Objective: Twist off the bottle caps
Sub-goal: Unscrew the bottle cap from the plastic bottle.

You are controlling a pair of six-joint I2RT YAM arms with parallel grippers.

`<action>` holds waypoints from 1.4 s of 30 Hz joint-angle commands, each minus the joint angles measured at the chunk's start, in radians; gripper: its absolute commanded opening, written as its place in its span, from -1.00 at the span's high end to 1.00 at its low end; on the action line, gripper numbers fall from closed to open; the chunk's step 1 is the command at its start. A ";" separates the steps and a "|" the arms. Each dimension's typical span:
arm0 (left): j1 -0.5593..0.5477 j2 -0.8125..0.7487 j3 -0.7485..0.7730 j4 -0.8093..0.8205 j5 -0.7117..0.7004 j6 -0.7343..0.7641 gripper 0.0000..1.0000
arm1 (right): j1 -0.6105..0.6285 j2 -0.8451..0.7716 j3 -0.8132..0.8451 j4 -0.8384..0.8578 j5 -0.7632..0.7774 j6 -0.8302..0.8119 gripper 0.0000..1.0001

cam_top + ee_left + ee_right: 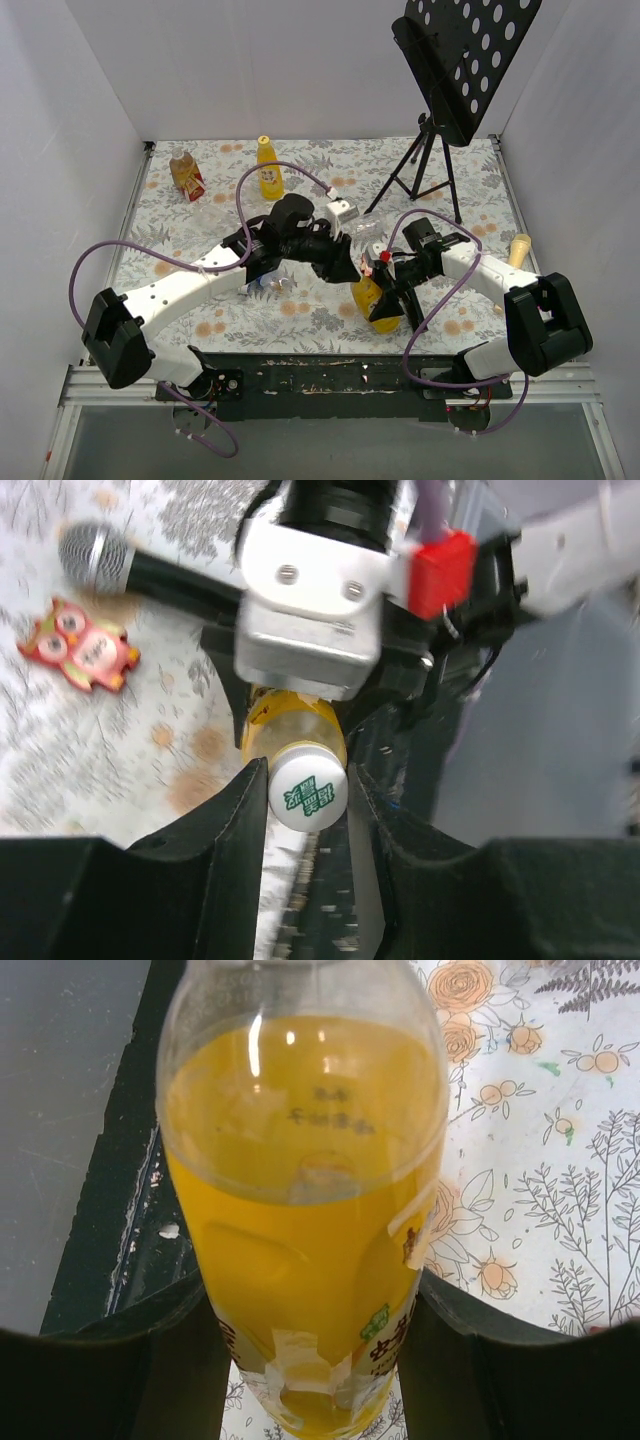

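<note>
A tall yellow juice bottle [381, 306] stands tilted at the near table edge, and my right gripper [315, 1360] is shut on its lower body [300, 1260]. Its white cap [307, 792] with green print sits between the black fingers [235, 820] of my left gripper [308, 805], which is shut on it from above. In the top view the left gripper [348, 268] meets the right gripper [388, 283] over this bottle. A second yellow bottle [269, 168] and a squat brown one [187, 175] stand at the back left.
A black music stand [465, 60] on a tripod [420, 175] fills the back right. Clear bottles lie near the middle [368, 232]. A microphone [95, 555] and a red owl toy [85, 650] lie on the flowered cloth. The dark table rail [130, 1220] runs just beside the held bottle.
</note>
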 commanded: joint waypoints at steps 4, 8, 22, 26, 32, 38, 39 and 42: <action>-0.123 0.020 0.236 -0.249 -0.439 -0.770 1.00 | 0.010 0.015 0.035 -0.007 -0.012 -0.043 0.70; -0.142 0.037 0.254 -0.276 -0.485 -0.749 1.00 | 0.010 0.017 0.035 -0.005 -0.004 -0.041 0.70; -0.137 -0.061 0.264 -0.317 -0.560 -0.496 -0.56 | 0.008 0.018 0.035 -0.005 -0.004 -0.040 0.70; -0.114 -0.173 0.206 -0.269 -0.417 -0.274 -0.96 | 0.010 0.017 0.035 -0.008 -0.006 -0.043 0.70; -0.113 -0.328 -0.044 -0.142 -0.056 0.323 -0.96 | 0.010 0.017 0.032 -0.013 -0.009 -0.049 0.70; -0.105 -0.249 -0.080 -0.016 -0.056 0.498 -0.96 | 0.010 0.018 0.030 -0.013 -0.006 -0.052 0.70; -0.101 -0.218 -0.066 -0.017 -0.049 0.506 -0.96 | 0.010 0.018 0.032 -0.013 -0.006 -0.055 0.70; -0.084 -0.158 -0.040 -0.001 -0.019 0.506 -0.86 | 0.010 0.020 0.033 -0.019 -0.009 -0.058 0.70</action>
